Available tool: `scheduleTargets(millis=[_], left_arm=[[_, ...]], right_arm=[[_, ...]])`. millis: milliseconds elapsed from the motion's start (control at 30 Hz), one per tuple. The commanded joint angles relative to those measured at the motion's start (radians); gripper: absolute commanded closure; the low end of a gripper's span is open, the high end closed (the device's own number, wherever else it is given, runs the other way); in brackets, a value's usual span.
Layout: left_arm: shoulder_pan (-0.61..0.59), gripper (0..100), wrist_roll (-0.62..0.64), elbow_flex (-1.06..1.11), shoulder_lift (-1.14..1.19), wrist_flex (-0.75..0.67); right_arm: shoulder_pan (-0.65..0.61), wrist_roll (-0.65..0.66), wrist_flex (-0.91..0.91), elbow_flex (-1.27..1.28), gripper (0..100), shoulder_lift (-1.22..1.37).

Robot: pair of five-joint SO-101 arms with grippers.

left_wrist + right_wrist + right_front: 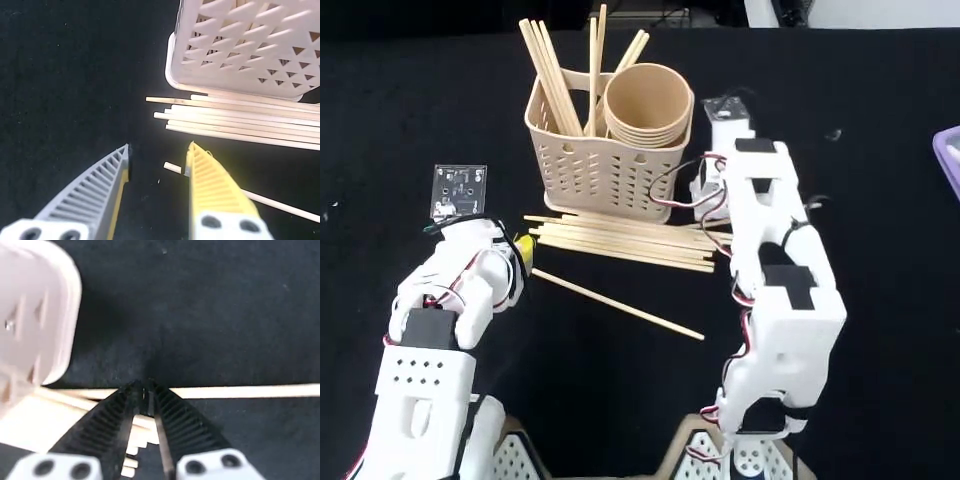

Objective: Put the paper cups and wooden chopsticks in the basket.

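Currently left hand (pixel 159 150) wide open, empty, straddling loose chopstick (pixel 172 168) end; right hand (pixel 145 390) tips closed at chopstick pile (pixel 50 420) beside basket (pixel 35 315).

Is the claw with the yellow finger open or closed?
Open. The left gripper shows a wide gap between its grey and yellow fingers, holding nothing.

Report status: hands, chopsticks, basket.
Left hand open over end of lone chopstick. Right hand shut, tips at chopstick pile beside basket. Cups and upright chopsticks already in basket.
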Motion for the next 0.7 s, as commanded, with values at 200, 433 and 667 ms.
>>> scheduleTargets(millis=[200, 433, 667], left_arm=[[-0.001, 81, 0.005, -0.01, 0.002, -0.048], [-0.001, 81, 0.005, -0.01, 0.002, -0.048], [-0.001, 81, 0.005, -0.01, 0.002, -0.048]], right_arm=[[-0.041, 0.109, 0.175, 0.025, 97.7, 0.039], [-0.098, 0.173, 0.13, 0.134, 98.7, -0.012], [-0.138, 0.169, 0.002, 0.409, 98.6, -0.346]])
